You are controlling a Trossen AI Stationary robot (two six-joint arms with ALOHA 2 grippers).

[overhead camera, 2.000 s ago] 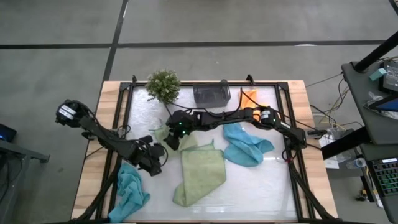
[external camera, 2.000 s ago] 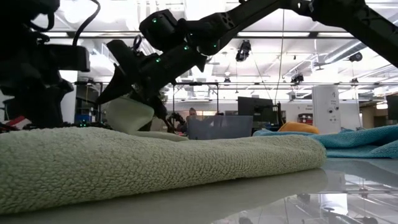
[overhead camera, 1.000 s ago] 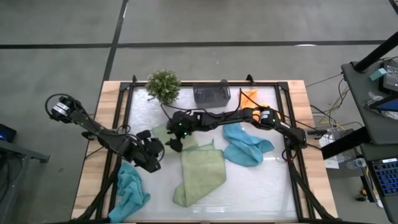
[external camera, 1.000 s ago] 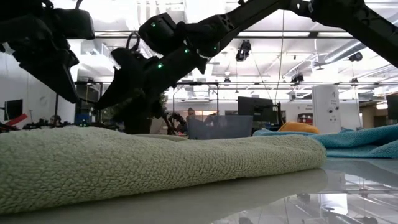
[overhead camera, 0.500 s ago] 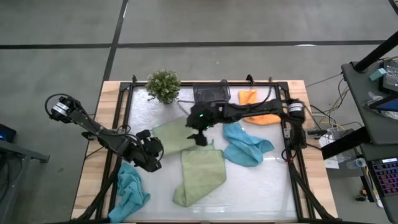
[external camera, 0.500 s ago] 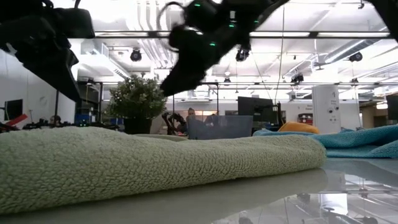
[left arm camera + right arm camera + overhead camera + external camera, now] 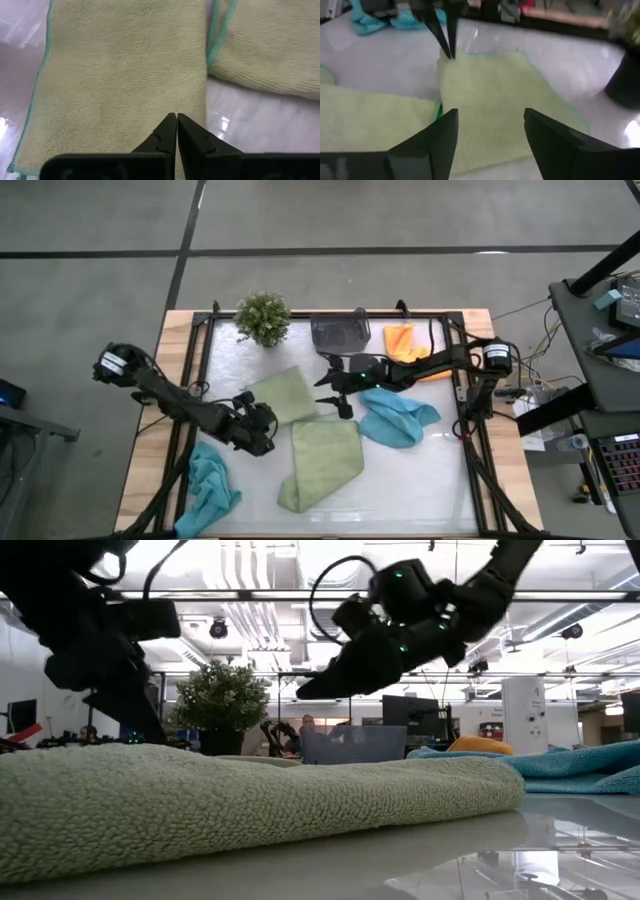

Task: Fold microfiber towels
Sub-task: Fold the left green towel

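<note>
orange towel (image 7: 405, 340) half-hidden (under arm), plant (image 7: 625, 75) cropped

You have one light green towel (image 7: 285, 394) lying flat just in front of the potted plant (image 7: 263, 317). A second, folded green towel (image 7: 322, 463) lies farther out; teal towels (image 7: 397, 412) (image 7: 210, 488) and the orange towel (image 7: 408, 345) lie crumpled around.

A little green potted plant (image 7: 263, 318) stands near the back edge of the worktop (image 7: 420, 480). Beside it, along the same back edge, sits a small grey bin (image 7: 340, 331). The two are close but not touching. The worktop has a shiny white top with a wooden border (image 7: 147, 440) around it. The floor (image 7: 330, 230) around it is grey. A dark desk with cables (image 7: 600, 330) stands off to one side. From the low view, the plant (image 7: 222, 705) stands in front of a big room with bright ceiling lights (image 7: 560, 632).
</note>
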